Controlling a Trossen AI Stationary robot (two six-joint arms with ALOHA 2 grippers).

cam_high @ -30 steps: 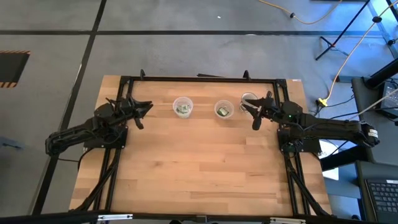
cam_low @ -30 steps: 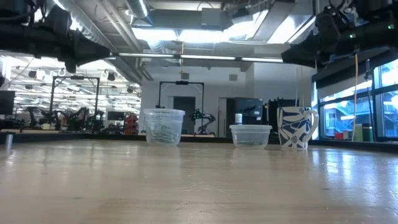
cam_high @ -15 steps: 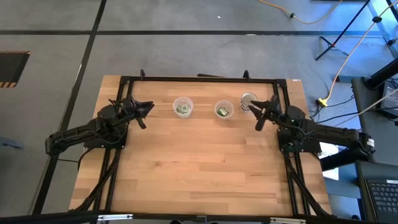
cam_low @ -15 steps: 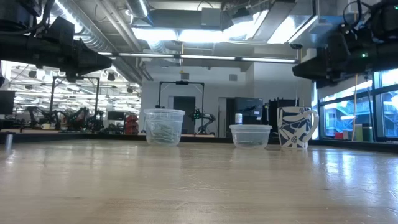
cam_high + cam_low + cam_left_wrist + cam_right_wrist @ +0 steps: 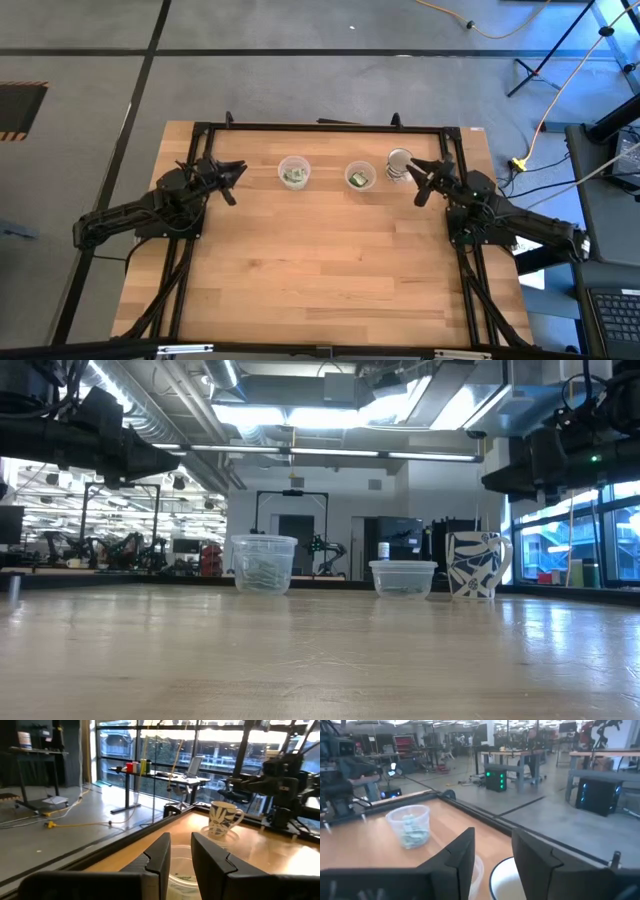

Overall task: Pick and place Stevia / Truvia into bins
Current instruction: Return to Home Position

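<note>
Two clear plastic bins stand on the wooden table near its far edge, a left bin [image 5: 294,172] and a right bin [image 5: 360,177]. Each has green and white Stevia / Truvia sachets lying inside it, seen in the left bin [image 5: 411,831] and in the right bin [image 5: 360,180]. My left gripper [image 5: 234,182] hovers open left of the left bin, pointing level toward it. On the right side, level and open, my right gripper [image 5: 413,183] hovers by a patterned mug [image 5: 399,160]. Neither gripper has anything between its fingers.
The blue and white mug [image 5: 478,564] stands right of the bins, near the table's far right corner. A black frame [image 5: 320,128] runs along the far and side edges. Bare wood [image 5: 320,270] fills the middle and the near half of the table.
My right gripper has drawn back from over the mug toward the table's right edge and sunk lower, staying open. The bins and the mug have kept still.
</note>
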